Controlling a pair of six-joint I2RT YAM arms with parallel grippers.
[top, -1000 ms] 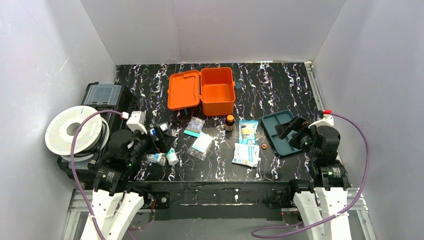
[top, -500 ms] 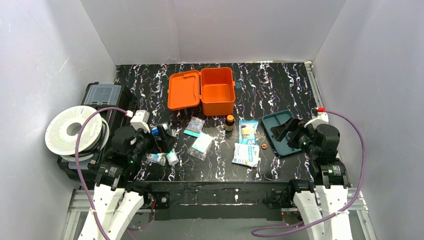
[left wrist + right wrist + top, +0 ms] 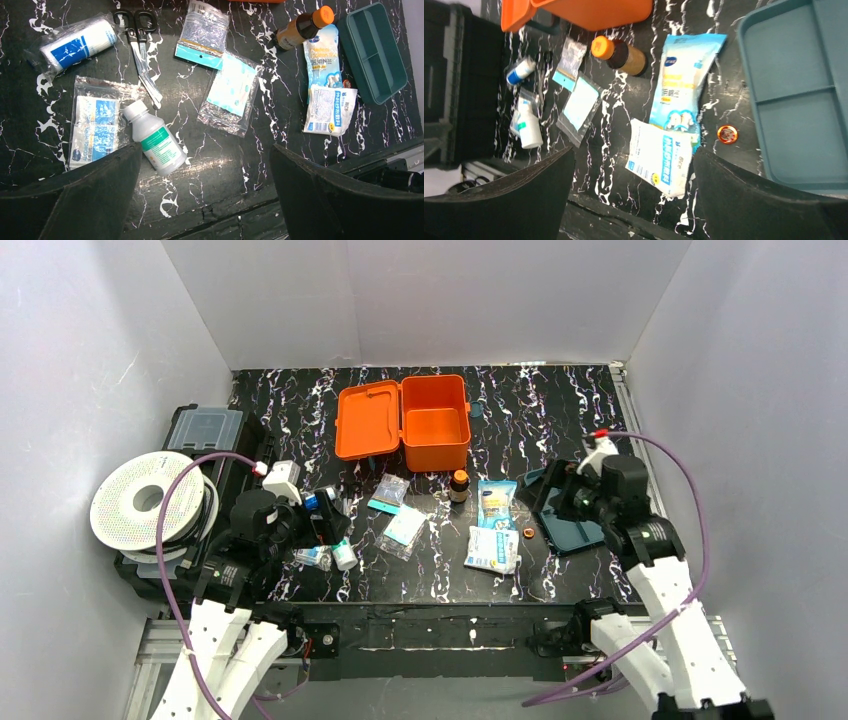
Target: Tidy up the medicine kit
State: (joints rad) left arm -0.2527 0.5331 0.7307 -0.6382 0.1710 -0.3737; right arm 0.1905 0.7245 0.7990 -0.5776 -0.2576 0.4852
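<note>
The orange medicine kit (image 3: pixel 436 425) stands open at the back centre, its lid laid flat to the left; its edge shows in the right wrist view (image 3: pixel 589 12). In front lie a brown bottle (image 3: pixel 459 485), a blue pouch (image 3: pixel 496 502), a white packet (image 3: pixel 659 157), clear bags (image 3: pixel 231 92), scissors (image 3: pixel 140 50), a gauze roll (image 3: pixel 75 42) and a white bottle (image 3: pixel 156 145). My left gripper (image 3: pixel 325 520) hovers open above the white bottle. My right gripper (image 3: pixel 550 495) hangs open over the teal tray's (image 3: pixel 572 525) left edge, holding nothing.
A black case with a clear lid (image 3: pixel 205 430) and a white filament spool (image 3: pixel 150 498) sit at the far left. A small orange round piece (image 3: pixel 727 134) lies beside the tray. White walls enclose the table on three sides.
The right arm has shifted a little to the left, over the teal tray toward the packets. The left arm has barely shifted.
</note>
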